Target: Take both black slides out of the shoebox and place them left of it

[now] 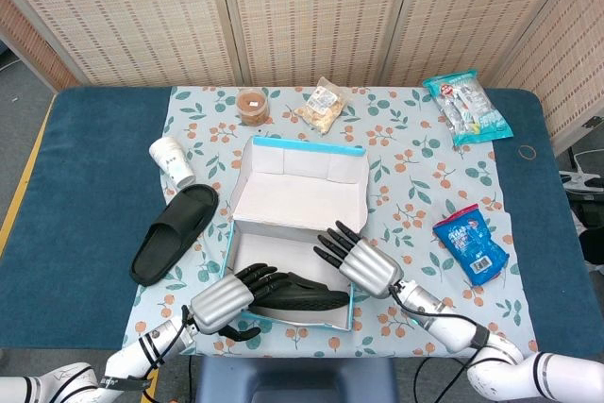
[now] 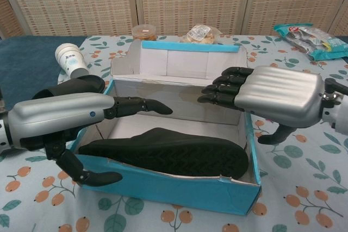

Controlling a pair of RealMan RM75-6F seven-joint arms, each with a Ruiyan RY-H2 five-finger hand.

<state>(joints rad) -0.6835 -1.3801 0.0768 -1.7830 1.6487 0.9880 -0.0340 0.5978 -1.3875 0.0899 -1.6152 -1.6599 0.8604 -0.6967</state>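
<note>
The blue-rimmed shoebox (image 1: 229, 250) stands near the table's front edge with its lid (image 1: 297, 191) raised at the back. One black slide (image 1: 300, 295) lies inside it, on its side, sole facing the front. The other black slide (image 1: 175, 233) rests on the cloth left of the box, partly behind my left arm in the chest view (image 2: 76, 86). My left hand (image 1: 226, 301) reaches over the box's front left corner, fingers stretched above the slide, thumb outside the front wall (image 2: 60, 120). My right hand (image 1: 363, 257) hovers open above the box's right wall (image 2: 272, 96), holding nothing.
A paper cup (image 1: 172, 159) lies just behind the loose slide. A cookie jar (image 1: 251, 106) and a snack bag (image 1: 321, 106) sit behind the box. A blue packet (image 1: 470, 241) lies right of it, another packet (image 1: 467, 106) at the far right corner.
</note>
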